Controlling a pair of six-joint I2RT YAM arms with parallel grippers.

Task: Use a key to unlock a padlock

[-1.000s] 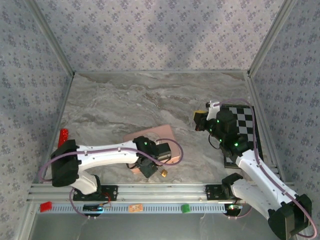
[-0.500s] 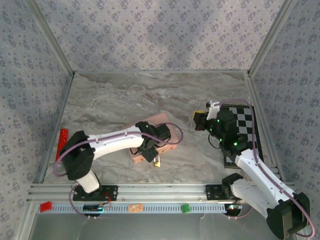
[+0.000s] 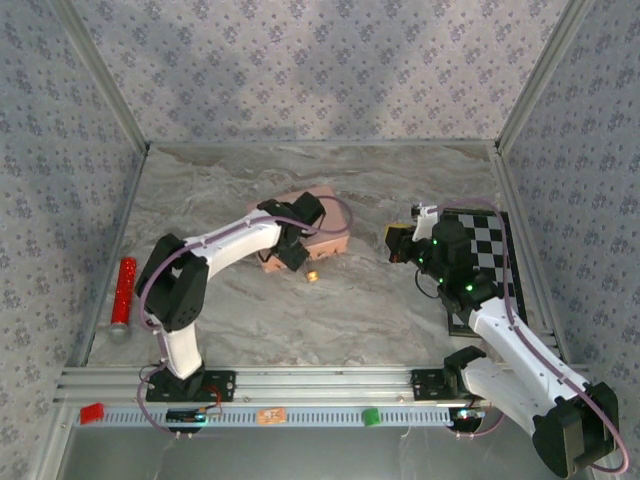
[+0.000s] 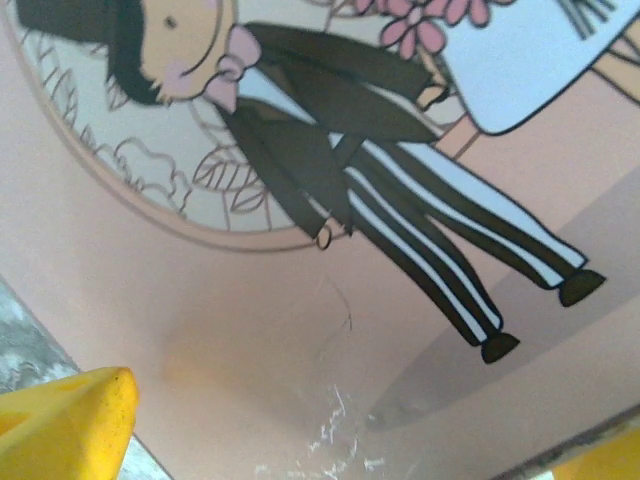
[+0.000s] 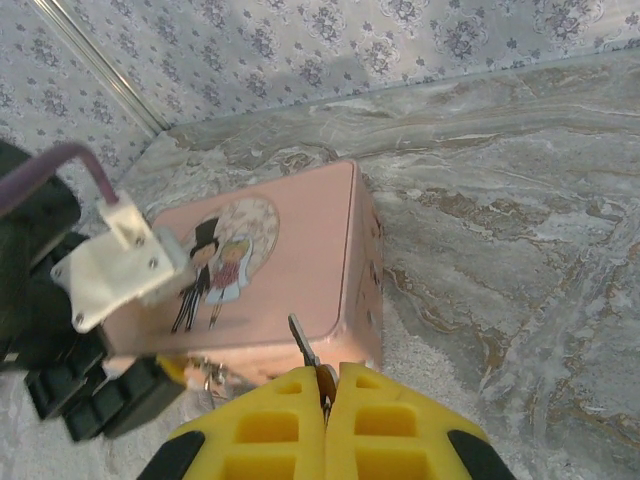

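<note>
right gripper [image 5: 325, 400] is clamped tight on the key [image 5: 303, 347], thin silver blade poking out from between the yellow pads and aimed toward the pink tin [image 5: 290, 260]. one key, and it's in hand. from above, that gripper [image 3: 398, 243] hangs near the edge of the checkered board [image 3: 485, 250], well apart from the lock.

and there's the padlock [image 3: 313, 275], one tiny brass speck hanging from the clasp on the tin's front side. nothing grips it. the left gripper [image 3: 292, 255] sits low over the tin [image 3: 325, 235], jaws standing wide: one yellow fingertip [image 4: 60, 420] shows in a bottom corner of its wrist view, another at the far corner, cartoon lid [image 4: 250, 330] spread between them. whether it presses on the tin, i can't tell.

the danger as i read it: that lock is hooked to the tin's clasp and very light, so a key nosing at it would likely swing it aside rather than enter. the blade is pinched by a small bit of metal and could twist in the pads. and the left arm could carry the lock away with any shift of the tin.

the count: one padlock, one key, one tin, one checkered board, one red tube [image 3: 122, 290] off to the left, two arms.
</note>
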